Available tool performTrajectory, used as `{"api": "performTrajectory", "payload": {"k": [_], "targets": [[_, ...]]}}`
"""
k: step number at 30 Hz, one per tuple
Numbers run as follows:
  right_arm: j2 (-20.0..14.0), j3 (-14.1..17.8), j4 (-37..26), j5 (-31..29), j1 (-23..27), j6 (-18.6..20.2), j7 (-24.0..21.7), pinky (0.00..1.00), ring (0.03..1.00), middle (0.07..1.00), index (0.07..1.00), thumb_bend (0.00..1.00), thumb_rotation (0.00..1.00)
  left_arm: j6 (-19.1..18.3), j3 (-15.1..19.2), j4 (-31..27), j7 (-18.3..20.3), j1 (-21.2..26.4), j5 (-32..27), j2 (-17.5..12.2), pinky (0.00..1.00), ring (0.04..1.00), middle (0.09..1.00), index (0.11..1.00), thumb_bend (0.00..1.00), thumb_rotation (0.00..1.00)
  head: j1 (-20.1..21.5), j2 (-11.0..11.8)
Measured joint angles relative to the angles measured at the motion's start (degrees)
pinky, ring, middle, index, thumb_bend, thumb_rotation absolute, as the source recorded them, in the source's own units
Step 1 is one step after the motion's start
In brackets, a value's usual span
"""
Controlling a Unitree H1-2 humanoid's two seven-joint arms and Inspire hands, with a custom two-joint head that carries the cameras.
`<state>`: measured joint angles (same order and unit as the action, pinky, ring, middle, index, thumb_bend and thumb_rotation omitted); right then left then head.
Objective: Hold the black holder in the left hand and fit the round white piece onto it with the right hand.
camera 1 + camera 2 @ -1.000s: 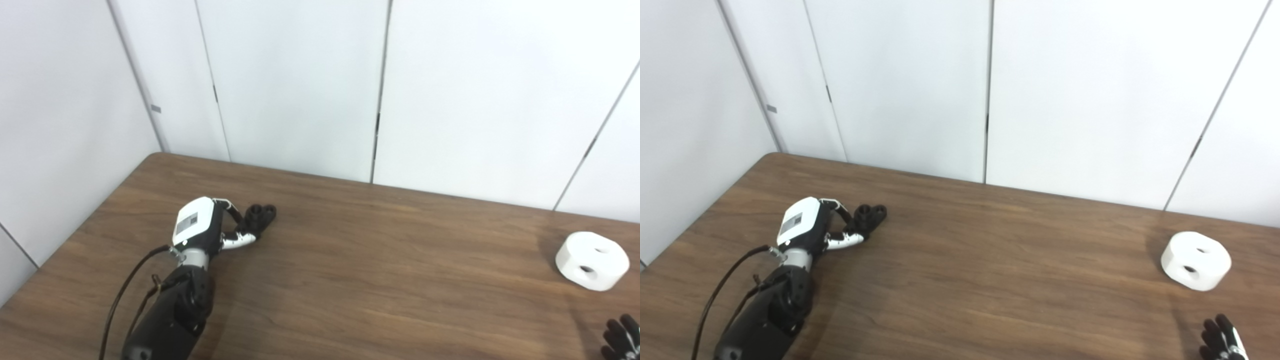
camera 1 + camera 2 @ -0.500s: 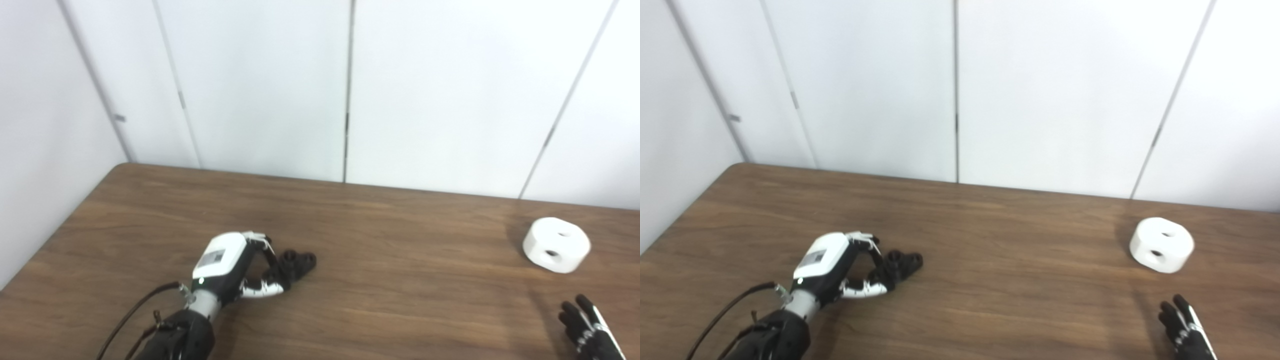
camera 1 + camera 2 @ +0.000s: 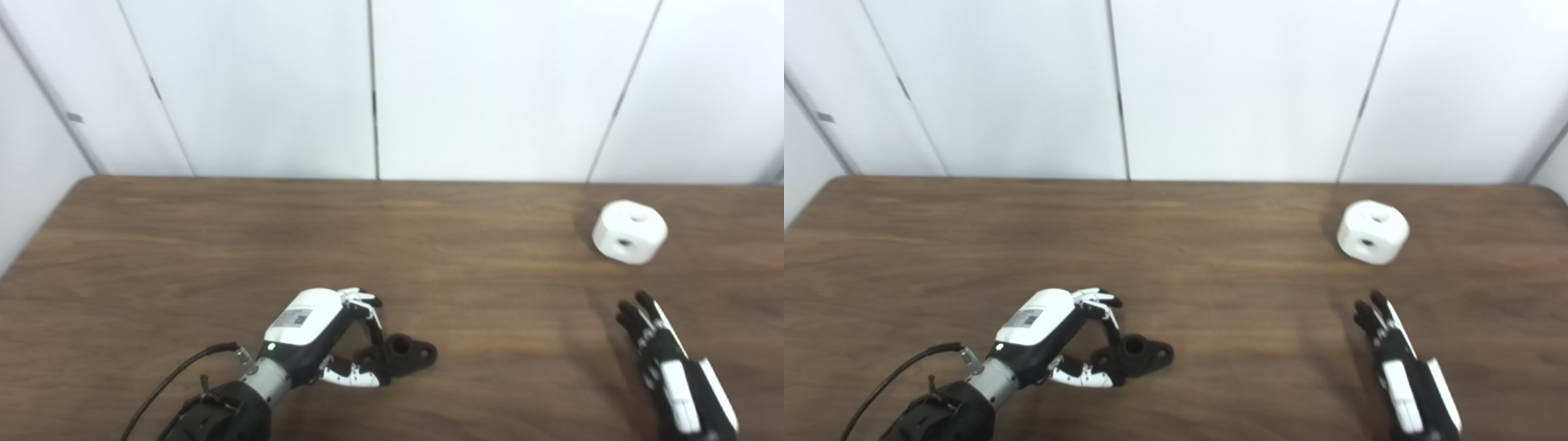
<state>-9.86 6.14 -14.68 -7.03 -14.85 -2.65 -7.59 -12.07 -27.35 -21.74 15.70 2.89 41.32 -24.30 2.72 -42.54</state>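
Black holder (image 3: 401,355) on table (image 3: 184,245), left hand (image 3: 318,334) pinching its near end, grip seemingly shallow; could slip on lift. Right hand (image 3: 670,367) spread, empty, short of round white piece (image 3: 629,231).

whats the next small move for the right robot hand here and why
Probably reach the right robot hand forward toward the round white piece. That hand is open, holds nothing, and sits on the near side of the piece with bare table between them. The left robot hand already has its fingers around the black holder, which appears to rest on the table.
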Motion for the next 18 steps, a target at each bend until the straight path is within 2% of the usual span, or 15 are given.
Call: {"api": "performTrajectory", "payload": {"k": [7, 18], "targets": [[0.0, -0.8, -2.2, 0.8, 0.0, 3.4, 1.1, 1.00, 0.942, 0.924, 0.956, 0.61, 0.94, 3.4, -1.1, -1.2, 0.9, -3.0, 0.2, 0.8, 0.89, 0.910, 0.840, 0.490, 0.51, 0.06, 1.1, -1.9], [0.0, -0.3, -3.4, -0.6, 0.1, 5.7, 1.1, 1.00, 0.938, 0.936, 0.965, 0.60, 0.92, 7.1, -0.2, -0.1, -0.2, -5.0, 2.5, 1.8, 0.91, 0.900, 0.834, 0.491, 0.51, 0.06, 0.9, -2.2]]}}
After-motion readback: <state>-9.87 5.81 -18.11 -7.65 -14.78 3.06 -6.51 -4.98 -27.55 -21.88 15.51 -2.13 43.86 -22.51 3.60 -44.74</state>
